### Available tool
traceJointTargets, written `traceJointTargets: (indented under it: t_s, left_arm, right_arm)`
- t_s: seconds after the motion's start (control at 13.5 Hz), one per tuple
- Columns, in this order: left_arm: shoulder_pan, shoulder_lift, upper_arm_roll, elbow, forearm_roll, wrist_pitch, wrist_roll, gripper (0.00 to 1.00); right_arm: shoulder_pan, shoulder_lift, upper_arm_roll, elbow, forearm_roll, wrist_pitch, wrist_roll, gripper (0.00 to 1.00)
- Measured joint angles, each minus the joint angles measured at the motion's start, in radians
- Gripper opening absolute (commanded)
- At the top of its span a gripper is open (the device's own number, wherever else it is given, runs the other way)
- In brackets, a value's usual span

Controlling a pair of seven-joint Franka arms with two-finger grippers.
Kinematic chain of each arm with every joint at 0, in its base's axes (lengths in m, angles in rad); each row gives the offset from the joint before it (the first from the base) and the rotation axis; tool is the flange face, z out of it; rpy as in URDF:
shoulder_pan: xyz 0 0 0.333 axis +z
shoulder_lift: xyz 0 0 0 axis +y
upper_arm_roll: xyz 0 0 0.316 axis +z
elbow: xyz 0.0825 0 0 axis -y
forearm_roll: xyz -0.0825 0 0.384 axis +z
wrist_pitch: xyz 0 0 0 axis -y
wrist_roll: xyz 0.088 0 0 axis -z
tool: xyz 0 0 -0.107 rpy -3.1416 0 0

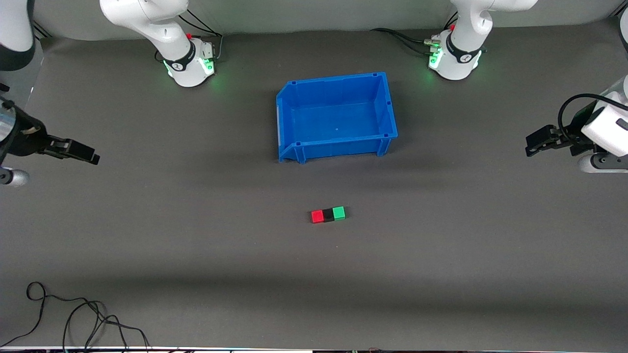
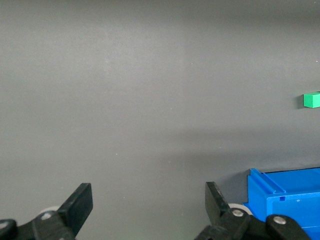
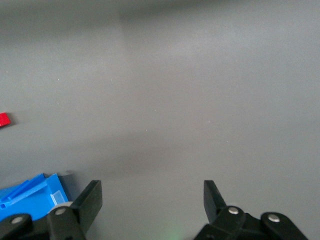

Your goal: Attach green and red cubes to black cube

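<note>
The red cube, black cube and green cube sit joined in one row on the grey mat, nearer to the front camera than the blue bin, with the black cube in the middle. The green cube also shows in the left wrist view, the red cube in the right wrist view. My left gripper is open and empty at the left arm's end of the table, in its wrist view. My right gripper is open and empty at the right arm's end. Both arms wait.
The blue bin stands empty between the cubes and the arm bases; it shows in the left wrist view and the right wrist view. A loose black cable lies at the near edge toward the right arm's end.
</note>
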Motion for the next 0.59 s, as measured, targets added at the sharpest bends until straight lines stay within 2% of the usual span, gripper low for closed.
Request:
traceJointTargets:
  t_s: [0.15, 0.22, 0.59]
  left_arm:
    - [0.069, 0.0, -0.064, 0.0, 0.0, 0.0, 0.01, 1.0]
    - [0.096, 0.0, -0.09, 0.0, 0.0, 0.0, 0.011, 1.0]
    - [0.115, 0.0, -0.115, 0.0, 0.0, -0.002, 0.022, 1.0]
  right_arm:
    - [-0.004, -0.011, 0.013, -0.014, -0.006, 0.011, 0.0, 0.9]
    - [-0.031, -0.011, 0.039, -0.015, -0.007, 0.011, 0.0, 0.9]
    - [-0.176, -0.017, 0.175, -0.015, -0.007, 0.011, 0.0, 0.9]
